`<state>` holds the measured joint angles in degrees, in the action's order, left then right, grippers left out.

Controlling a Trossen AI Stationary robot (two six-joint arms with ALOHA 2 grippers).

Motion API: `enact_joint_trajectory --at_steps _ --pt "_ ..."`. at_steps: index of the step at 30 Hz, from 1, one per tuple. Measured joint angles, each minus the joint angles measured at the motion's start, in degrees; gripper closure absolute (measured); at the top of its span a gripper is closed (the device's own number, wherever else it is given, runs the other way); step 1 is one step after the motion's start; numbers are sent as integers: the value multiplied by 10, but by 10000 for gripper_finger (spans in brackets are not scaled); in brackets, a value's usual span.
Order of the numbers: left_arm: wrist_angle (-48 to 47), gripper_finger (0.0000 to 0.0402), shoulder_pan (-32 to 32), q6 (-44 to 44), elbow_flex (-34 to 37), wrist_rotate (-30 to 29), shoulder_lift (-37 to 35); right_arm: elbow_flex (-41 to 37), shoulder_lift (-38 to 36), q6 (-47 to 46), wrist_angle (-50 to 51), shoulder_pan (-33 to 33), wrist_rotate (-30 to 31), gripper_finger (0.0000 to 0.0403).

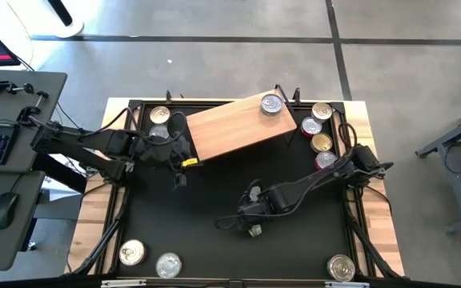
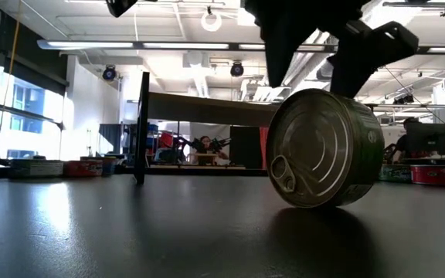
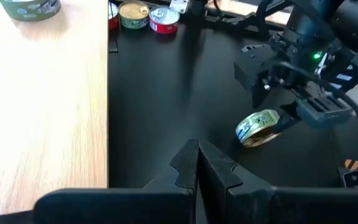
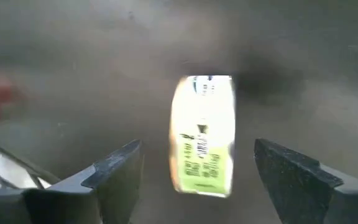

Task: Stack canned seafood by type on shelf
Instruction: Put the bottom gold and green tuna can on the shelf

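Observation:
A green-labelled can [image 2: 327, 147] stands on its side on the black table, its silver lid facing the near edge; it also shows in the left wrist view [image 3: 258, 127]. My right gripper [image 4: 197, 155] hangs open just above it, pointing down, one finger on each side of the can [image 4: 204, 134] with a gap on both. My left gripper [image 3: 196, 155] is shut on nothing and hovers by the near left corner of the wooden shelf [image 1: 234, 126]. One can [image 1: 271, 104] stands upright on the shelf's far right end.
Several cans [image 1: 321, 142] stand in a row right of the shelf, two [image 1: 159, 116] left of it, two [image 1: 132, 254] at the near left corner and one [image 1: 341, 267] at the near right. The table's middle between the arms is bare black mat.

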<state>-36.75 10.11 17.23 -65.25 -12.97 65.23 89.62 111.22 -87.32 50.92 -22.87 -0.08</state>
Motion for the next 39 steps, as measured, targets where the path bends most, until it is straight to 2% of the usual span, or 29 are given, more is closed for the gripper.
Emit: enact_joint_trajectory --at_steps 17,20,24,25,26,30,36,39 --pt "1 401 0 -9 0 -13 0 0 55 14 0 0 -21 114" --pt "1 401 0 -9 0 -13 0 0 55 24 -3 0 -21 150" --pt "1 402 0 -10 0 -14 0 0 44 49 -5 4 -20 248" --pt "1 401 0 -10 0 -18 0 -1 36 59 -2 6 -19 276" --pt "0 401 0 -10 0 -22 0 -1 27 76 1 8 -18 286" --pt "-6 401 0 -10 0 -46 0 -1 -32 129 21 25 5 285" --pt "-14 401 0 -10 0 -56 0 -10 -161 170 87 75 125 285" --pt "-10 401 0 -8 0 -59 0 -58 -233 188 56 117 155 285"
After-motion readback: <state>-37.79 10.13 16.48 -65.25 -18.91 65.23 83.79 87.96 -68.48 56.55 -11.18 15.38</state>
